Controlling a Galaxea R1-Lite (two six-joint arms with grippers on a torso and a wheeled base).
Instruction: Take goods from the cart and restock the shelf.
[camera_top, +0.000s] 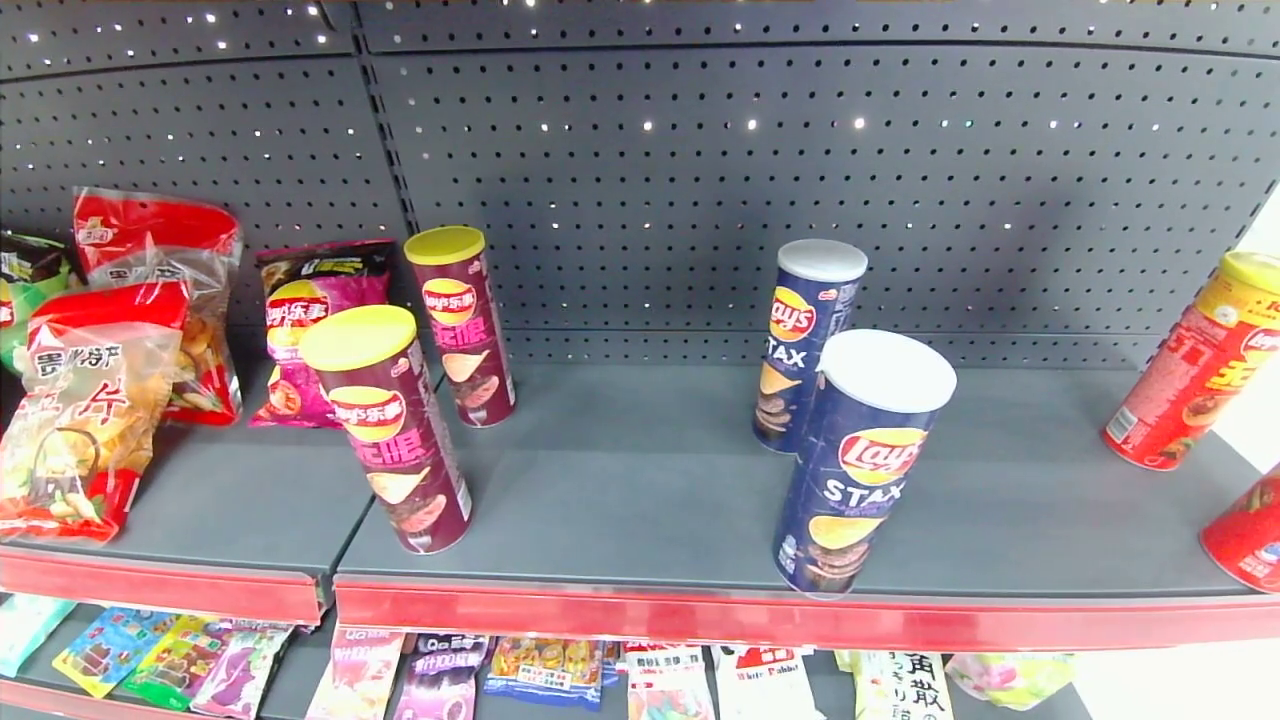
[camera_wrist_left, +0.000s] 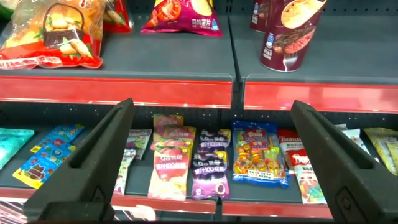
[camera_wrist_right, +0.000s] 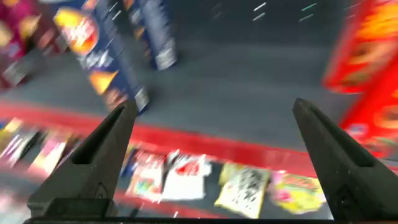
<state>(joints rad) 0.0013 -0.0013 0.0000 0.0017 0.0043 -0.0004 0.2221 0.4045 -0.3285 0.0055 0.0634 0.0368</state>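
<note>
**Restocking run, mid-aisle:** The left gripper (camera_wrist_left: 211, 168) hangs before the red front rail (camera_wrist_left: 124, 90) of the shelf (camera_top: 640, 480). Its fingers are spread wide and nothing is held between them. Just beyond the fingers, on the tier under the rail, small sweet packets (camera_wrist_left: 255, 152) lie flat in rows.

Farther ahead of this gripper and higher, the front maroon can (camera_wrist_left: 286, 37) stands on its base close to the rail. A second maroon can (camera_top: 465, 330) stands behind it, near the pegboard back panel (camera_top: 800, 170). Both are upright, long axis vertical, yellow lids pointing up. To the left of this gripper, on the neighbouring board, sit clear-and-red snack bags (camera_top: 90, 400) and a purple bag (camera_top: 310, 330).

The right gripper (camera_wrist_right: 214, 162) faces the same rail farther right, also wide open and empty. Ahead of it and to its left, the front blue can (camera_wrist_right: 99, 56) stands upright at the shelf's edge with its white lid up. The rear blue can (camera_wrist_right: 155, 34) stands behind it, also upright; whether the two touch cannot be told. Ahead and to this gripper's right stand the red cans (camera_wrist_right: 367, 56), the farther one upright under a yellow lid. Bare grey board lies straight ahead between this gripper's fingers, separating the blue cans from the red.
</note>
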